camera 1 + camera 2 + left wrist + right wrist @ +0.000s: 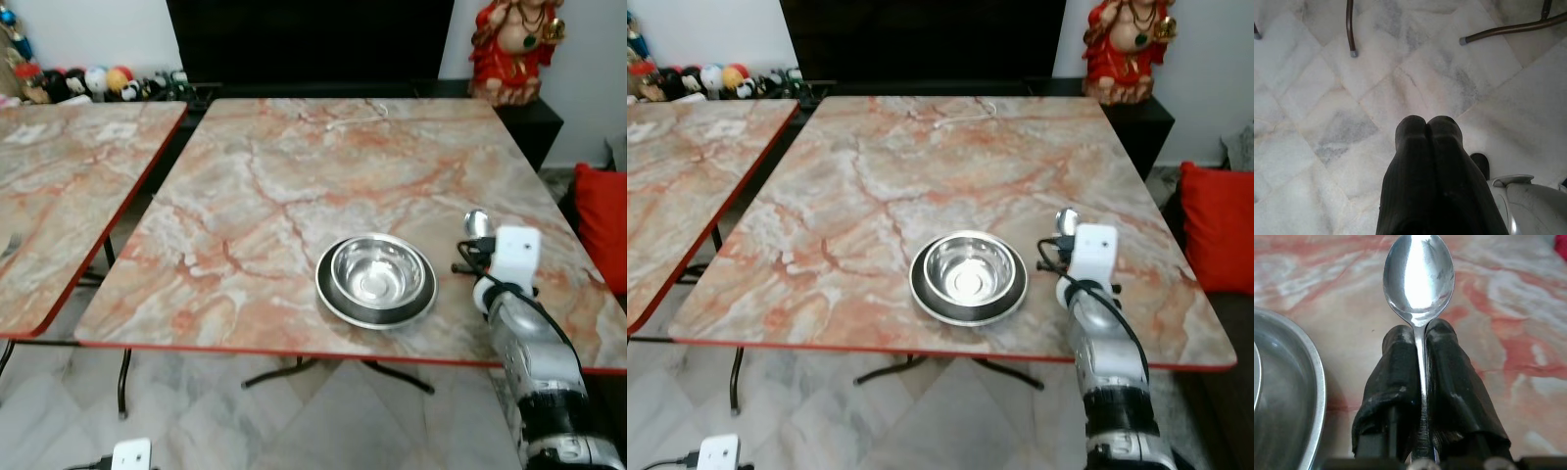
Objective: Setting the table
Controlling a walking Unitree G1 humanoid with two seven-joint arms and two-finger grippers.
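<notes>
Nearby, right end effector [1420, 362] pinches spoon [1419, 279] beside bowl [377, 274]; left end effector [1426, 142] pressed together.

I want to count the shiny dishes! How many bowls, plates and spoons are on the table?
Bowls: 1, the steel bowl
Plates: 1, the dark-rimmed plate under it
Spoons: 1, the spoon, pinched in the right hand just beside the plate
Total: 3

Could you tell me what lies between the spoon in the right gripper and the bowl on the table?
Bare marble tabletop and the plate's rim; the spoon in the right gripper is apart from the bowl, as both eye views show.
</notes>
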